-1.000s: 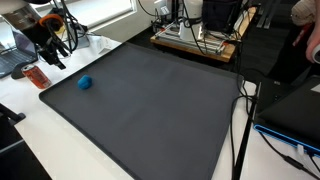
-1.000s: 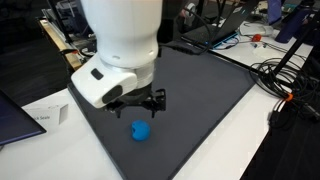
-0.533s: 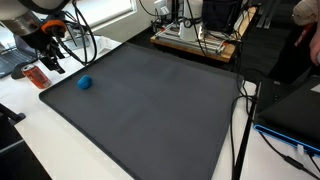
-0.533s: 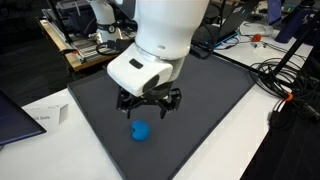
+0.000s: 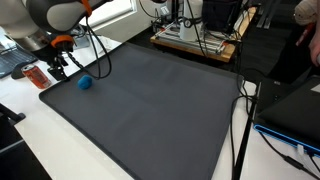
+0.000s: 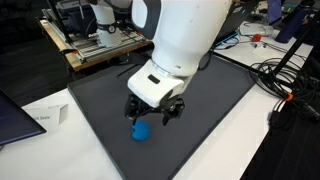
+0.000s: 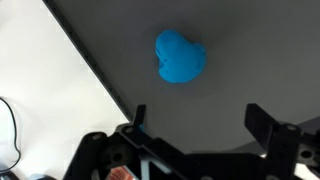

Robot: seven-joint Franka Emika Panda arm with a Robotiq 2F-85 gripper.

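A small blue lump-shaped object (image 5: 85, 83) lies on the dark grey mat (image 5: 160, 100) near its corner. It also shows in the other exterior view (image 6: 140, 131) and in the wrist view (image 7: 180, 56). My gripper (image 6: 153, 112) hangs open and empty well above the mat, close beside the blue object without touching it. In the wrist view the two black fingers (image 7: 197, 118) stand wide apart, with the blue object ahead of them and bare mat between them. In an exterior view the gripper (image 5: 62, 62) is just beside the object.
The white table (image 6: 230, 140) surrounds the mat. A small red object (image 5: 37, 77) lies on the table near the mat's corner. A wooden board with equipment (image 5: 195, 40) stands at the back. Cables (image 6: 285, 85) and a paper sheet (image 6: 45, 117) lie at the edges.
The arm has swung across and down toward the blue object, bringing the open gripper closer to it. The blue object has not moved.
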